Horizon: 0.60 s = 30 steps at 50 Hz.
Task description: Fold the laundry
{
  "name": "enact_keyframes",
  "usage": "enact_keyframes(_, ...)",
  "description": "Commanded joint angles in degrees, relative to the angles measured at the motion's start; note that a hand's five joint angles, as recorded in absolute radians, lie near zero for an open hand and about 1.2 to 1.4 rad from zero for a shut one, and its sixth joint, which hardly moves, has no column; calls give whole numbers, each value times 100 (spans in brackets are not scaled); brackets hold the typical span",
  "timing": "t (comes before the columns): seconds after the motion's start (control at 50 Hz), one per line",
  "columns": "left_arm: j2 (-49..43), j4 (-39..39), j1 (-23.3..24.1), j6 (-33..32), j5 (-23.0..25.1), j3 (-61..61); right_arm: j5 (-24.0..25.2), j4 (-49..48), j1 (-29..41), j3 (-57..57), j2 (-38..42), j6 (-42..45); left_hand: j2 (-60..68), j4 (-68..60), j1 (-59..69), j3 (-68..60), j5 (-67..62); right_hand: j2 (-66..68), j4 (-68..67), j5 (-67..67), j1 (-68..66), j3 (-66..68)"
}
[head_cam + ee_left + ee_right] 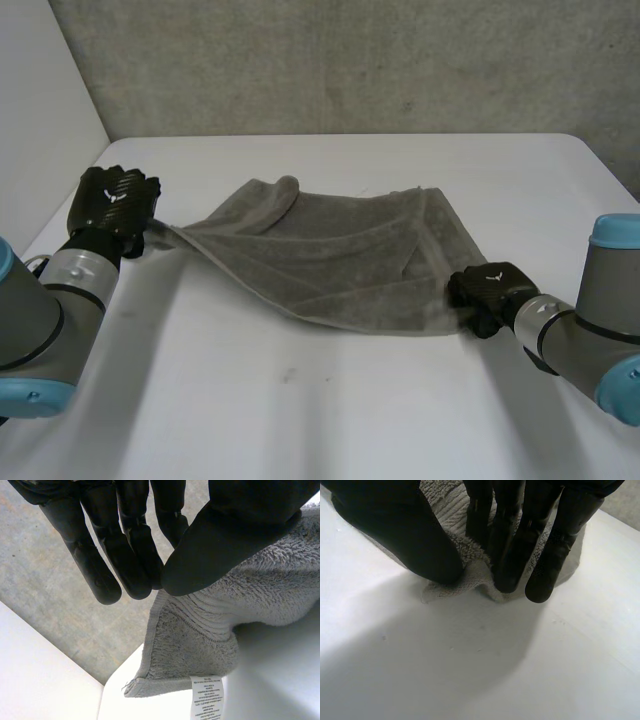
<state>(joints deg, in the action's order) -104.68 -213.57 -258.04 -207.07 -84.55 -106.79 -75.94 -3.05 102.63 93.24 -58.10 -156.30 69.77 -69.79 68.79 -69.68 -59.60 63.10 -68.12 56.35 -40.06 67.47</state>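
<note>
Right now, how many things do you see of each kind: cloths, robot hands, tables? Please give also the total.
Cloths: 1, the grey towel.
Robot hands: 2, the left hand and the right hand, each pinching the grey towel.
Tables: 1, the white table.
Total: 4.

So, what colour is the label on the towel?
The label is white with dark print; the left wrist view shows it best.
</note>
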Motion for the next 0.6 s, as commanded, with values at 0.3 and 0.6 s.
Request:
enact_keyframes(0.3, 798, 1622, 43, -350, -18, -193, 71, 2692, -524, -684, -1361, 906, 1023, -1021, 1121, -1032, -1040, 1690, -1188, 1365, -3994, 1253)
enact_keyframes(0.6, 2496, 4131, -176, -2127, -26, -1046, 62, 4445, -1079, -579, -2268, 2077, 1023, -1021, 1121, -1032, -1040, 1690, -1188, 1365, -3994, 1253)
